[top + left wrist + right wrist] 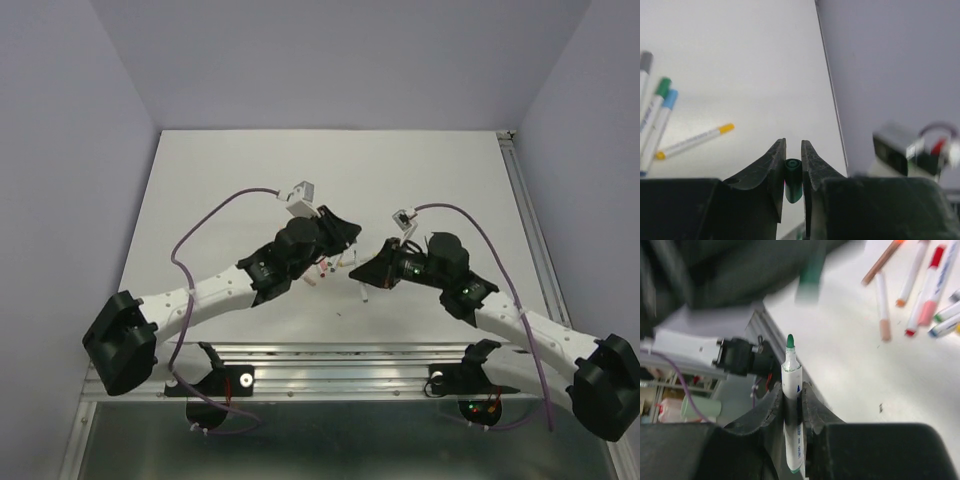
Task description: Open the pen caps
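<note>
Pen cap, a small dark-green plastic cylinder (793,182), sits pinched in the left gripper (793,146), off its pen. The right gripper (792,389) clasps that slim white-barrelled marker pen (792,374), green tip bared. The other coloured-ended pens (661,114) lying on the white table (750,60) look capped, so most work seems left.

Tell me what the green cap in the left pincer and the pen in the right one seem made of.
The green cap: likely moulded plastic, smooth with a slight sheen, hollow open end. The pen: white barrel probably glossy plastic with printed lettering; its bare green tip looks matte, perhaps felt.
</note>
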### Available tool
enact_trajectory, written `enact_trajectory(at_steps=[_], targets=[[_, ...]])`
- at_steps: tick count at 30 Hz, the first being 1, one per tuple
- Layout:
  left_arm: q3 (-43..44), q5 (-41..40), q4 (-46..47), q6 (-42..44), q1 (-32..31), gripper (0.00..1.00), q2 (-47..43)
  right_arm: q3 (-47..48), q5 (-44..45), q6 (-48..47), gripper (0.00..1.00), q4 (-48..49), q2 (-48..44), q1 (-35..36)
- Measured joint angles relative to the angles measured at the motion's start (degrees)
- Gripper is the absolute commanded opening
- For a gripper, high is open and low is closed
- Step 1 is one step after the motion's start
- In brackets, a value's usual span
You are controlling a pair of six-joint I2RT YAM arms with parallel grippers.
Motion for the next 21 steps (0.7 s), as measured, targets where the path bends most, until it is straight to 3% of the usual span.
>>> enact_trajectory(at_steps=[1, 6, 12, 16, 21], targets=[[1.2, -0.5, 0.4, -0.1, 0.8, 0.00, 0.9, -1.3, -1.1, 0.9, 0.01, 0.0, -1.7, 0.3], [6.3, -6.4, 2.1, -0.5, 16.4, 0.00, 5.1, -10.2, -6.2, 4.9, 0.01, -1.4, -12.5, 6.5], [7.0, -8.1, -0.3, 1.4, 20.5, 0.00, 5.1, -11.3, -3.0, 4.8, 0.01, -8.8, -19.3, 7.0], [8.2, -6.6, -6.0, 5.9, 25.5, 0.00, 5.1, -5.6, 5.6, 1.9, 0.01, -19.5, -15.0, 7.0], [12.8, -5.1, -15.1, 14.2, 35.5, 0.00, 7.6, 7.3, 18.2, -3.5, 0.01, -30.6, -1.1, 5.4]])
